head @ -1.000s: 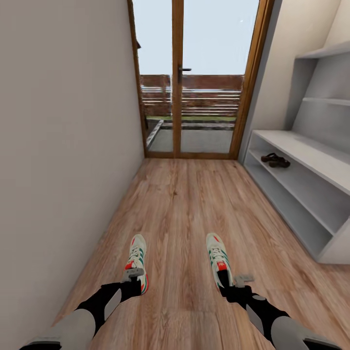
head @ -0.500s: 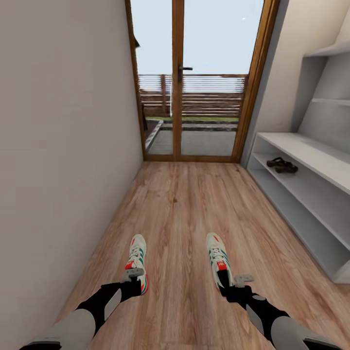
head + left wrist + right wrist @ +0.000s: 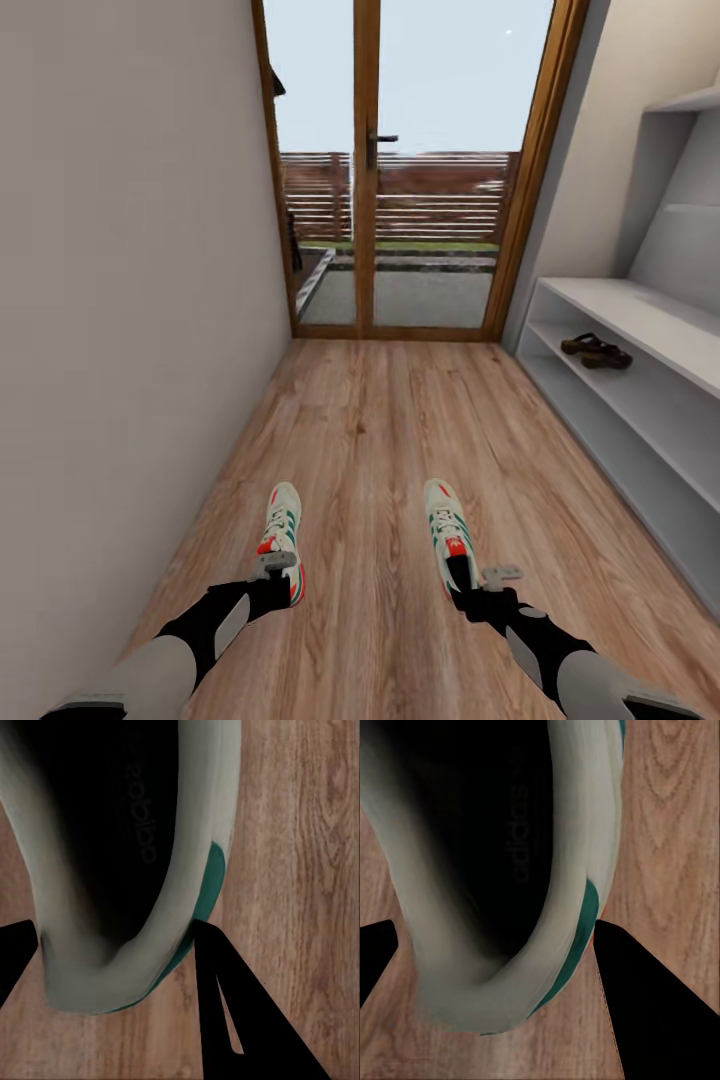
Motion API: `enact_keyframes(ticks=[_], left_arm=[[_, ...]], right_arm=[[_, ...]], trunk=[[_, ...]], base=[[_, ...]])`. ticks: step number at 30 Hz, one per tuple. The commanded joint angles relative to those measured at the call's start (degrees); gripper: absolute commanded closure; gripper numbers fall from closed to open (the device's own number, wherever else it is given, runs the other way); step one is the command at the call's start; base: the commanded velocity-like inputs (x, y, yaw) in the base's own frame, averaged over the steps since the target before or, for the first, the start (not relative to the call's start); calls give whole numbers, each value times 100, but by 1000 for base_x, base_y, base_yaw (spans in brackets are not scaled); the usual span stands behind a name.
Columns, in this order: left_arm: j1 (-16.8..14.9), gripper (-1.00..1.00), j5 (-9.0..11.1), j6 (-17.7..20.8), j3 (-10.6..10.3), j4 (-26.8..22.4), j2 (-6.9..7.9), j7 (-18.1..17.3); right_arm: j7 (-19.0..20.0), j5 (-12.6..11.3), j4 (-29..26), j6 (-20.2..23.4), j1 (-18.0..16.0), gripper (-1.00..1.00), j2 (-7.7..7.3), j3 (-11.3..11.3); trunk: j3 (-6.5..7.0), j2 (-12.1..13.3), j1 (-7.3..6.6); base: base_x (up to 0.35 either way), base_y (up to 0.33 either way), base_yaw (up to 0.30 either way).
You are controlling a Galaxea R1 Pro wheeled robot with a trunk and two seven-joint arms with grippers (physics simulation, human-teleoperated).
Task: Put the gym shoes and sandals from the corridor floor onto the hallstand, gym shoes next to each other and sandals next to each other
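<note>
Left gripper (image 3: 277, 572): at heel of left gym shoe (image 3: 281, 534) | right gripper (image 3: 470, 578): at heel of right gym shoe (image 3: 447, 528), well apart | shoe rack (image 3: 640, 400): right wall | sandals (image 3: 596, 351): on its middle shelf | door (image 3: 400, 170): far end of floor (image 3: 390, 440).

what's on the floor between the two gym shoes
Nothing: in the head view, only bare wood floor lies between the left gym shoe and the right gym shoe.

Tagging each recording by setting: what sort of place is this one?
Most likely a home entrance corridor: a narrow wood-plank floor runs to a glazed wooden door with a fence outside, and a white shoe rack along one wall holds brown sandals.
</note>
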Motion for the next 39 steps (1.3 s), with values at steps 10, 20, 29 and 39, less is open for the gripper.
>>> enact_keyframes(ticks=[10, 20, 29, 39], left_arm=[[-1, 100, -15, -2, 4, -1, 0, -9], [-1, 100, -15, -2, 7, -1, 0, -9], [-1, 100, -15, -2, 7, -1, 0, -9], [-1, 100, -15, -4, 7, -7, 3, -9]], right_arm=[[-10, -8, -1, 8, -1, 100, 1, 0], [-10, -8, 89, 9, -1, 100, 2, 4], [-8, -8, 133, 8, -1, 100, 2, 7], [-10, -8, 146, 7, -1, 100, 1, 7]], trunk=[[1, 1, 0], [1, 1, 0], [1, 1, 0], [1, 1, 0]], base=[[350, 0, 0], [350, 0, -33], [350, 0, -120], [350, 0, -185]])
